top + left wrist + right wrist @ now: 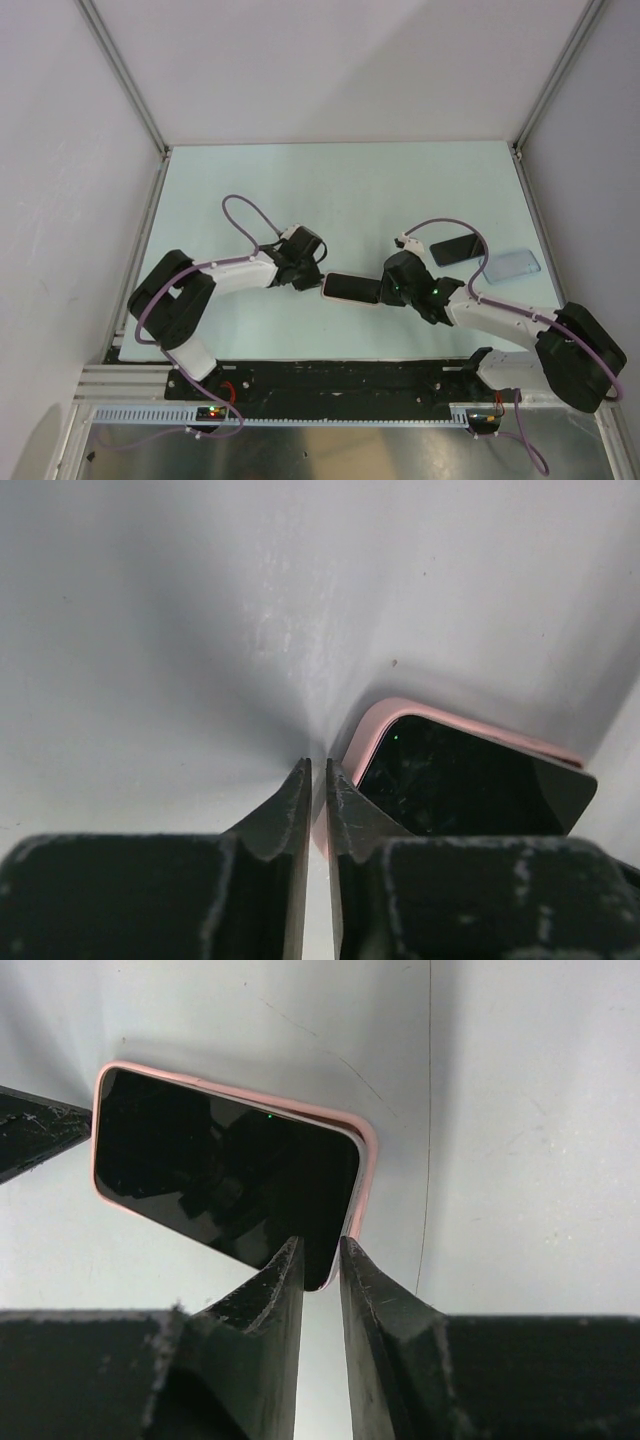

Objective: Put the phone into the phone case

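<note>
**A:** Where's the phone (350, 288) at?

**B:** Screen up on the desk (300, 190), sitting in the pink phone case (370, 1155). The long axis runs left-right between the arms.

**A:** Pincers?

**B:** The left pincer (318, 772) is nearly pressed together and empty, at one end. The right pincer (322, 1245) is barely apart over the other corner, can't tell if it's pinching.

Phone screen (210, 1175): glossy black
Phone case (366, 1150): pale pink
Table (300, 180): pale mint
Second phone (455, 248): black
Second case (513, 265): clear, bluish
Cables (245, 205): purple
</note>
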Controlling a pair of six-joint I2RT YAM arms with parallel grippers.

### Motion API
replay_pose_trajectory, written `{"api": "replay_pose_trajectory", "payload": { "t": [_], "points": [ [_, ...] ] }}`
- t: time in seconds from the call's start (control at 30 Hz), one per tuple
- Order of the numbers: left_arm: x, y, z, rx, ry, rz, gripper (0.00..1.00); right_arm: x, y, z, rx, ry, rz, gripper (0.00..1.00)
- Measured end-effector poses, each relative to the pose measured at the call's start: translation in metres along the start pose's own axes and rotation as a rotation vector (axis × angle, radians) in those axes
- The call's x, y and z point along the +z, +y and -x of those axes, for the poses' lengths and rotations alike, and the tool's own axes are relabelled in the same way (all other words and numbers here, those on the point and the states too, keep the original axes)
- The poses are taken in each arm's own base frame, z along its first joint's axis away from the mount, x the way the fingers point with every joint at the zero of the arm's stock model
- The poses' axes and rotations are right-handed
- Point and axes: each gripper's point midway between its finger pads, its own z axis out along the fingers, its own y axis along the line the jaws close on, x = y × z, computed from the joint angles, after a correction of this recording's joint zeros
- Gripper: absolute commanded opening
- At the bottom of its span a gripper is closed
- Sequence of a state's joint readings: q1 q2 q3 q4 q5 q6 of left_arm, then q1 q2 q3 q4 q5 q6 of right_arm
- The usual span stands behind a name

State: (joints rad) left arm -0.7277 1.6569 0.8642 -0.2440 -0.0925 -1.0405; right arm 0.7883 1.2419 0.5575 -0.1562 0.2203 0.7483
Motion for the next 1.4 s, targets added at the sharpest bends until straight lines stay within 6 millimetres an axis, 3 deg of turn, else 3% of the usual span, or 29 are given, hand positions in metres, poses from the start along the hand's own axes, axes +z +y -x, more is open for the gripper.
{"api": "replay_pose_trajectory", "payload": {
  "t": [0.27, 0.5, 0.93, 1.4],
  "points": [
    [-0.011, 0.004, -0.004, 0.058, 0.001, -0.022, 0.30, -0.006, -0.002, -0.004, -0.014, 0.017, -0.009, 0.27],
    [-0.027, -0.007, -0.004, 0.135, -0.006, -0.086, 0.39, -0.006, -0.003, -0.007, -0.016, 0.033, -0.012, 0.27],
    [-0.023, -0.015, -0.030, 0.284, 0.081, -0.127, 0.38, 0.002, 0.001, -0.017, -0.027, 0.064, -0.011, 0.25],
    [-0.017, -0.013, -0.031, 0.291, 0.093, -0.103, 0.36, 0.007, 0.001, -0.018, -0.058, 0.062, -0.051, 0.22]
  ]
}}
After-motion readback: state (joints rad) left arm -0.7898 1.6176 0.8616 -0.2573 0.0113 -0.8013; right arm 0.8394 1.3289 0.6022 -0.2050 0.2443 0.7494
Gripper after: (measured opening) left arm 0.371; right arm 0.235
